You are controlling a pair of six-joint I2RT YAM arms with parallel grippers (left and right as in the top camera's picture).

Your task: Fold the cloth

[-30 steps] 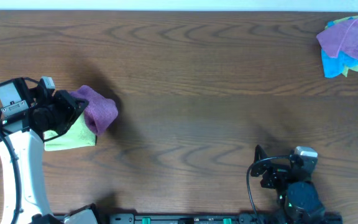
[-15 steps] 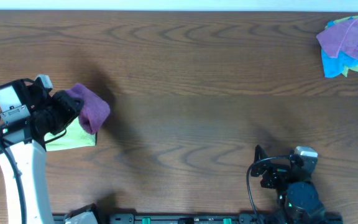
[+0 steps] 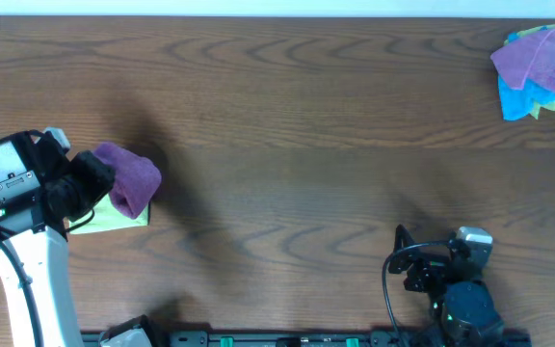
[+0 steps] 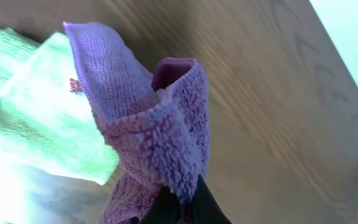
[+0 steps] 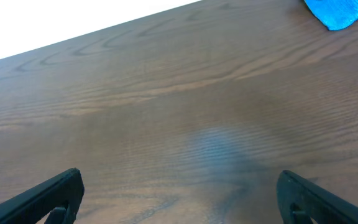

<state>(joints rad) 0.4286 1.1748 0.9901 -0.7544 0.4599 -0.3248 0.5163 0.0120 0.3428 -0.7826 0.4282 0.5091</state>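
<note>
dark wood-grain table (image 3: 306, 116), fluffy bunched lilac cloth (image 4: 160, 143) in left gripper (image 4: 180, 202)

left pincer (image 4: 180, 202) tips buried in the cloth (image 3: 131, 178), cut off at wrist view's bottom edge. green cloth (image 3: 116, 215) mostly covered. heap (image 5: 334, 12) clipped by top edge.

Pinches cloth (image 3: 135, 179) in shut left gripper (image 4: 180, 204) at far left; holds right gripper (image 5: 180, 196) wide open, arm folded low.
</note>
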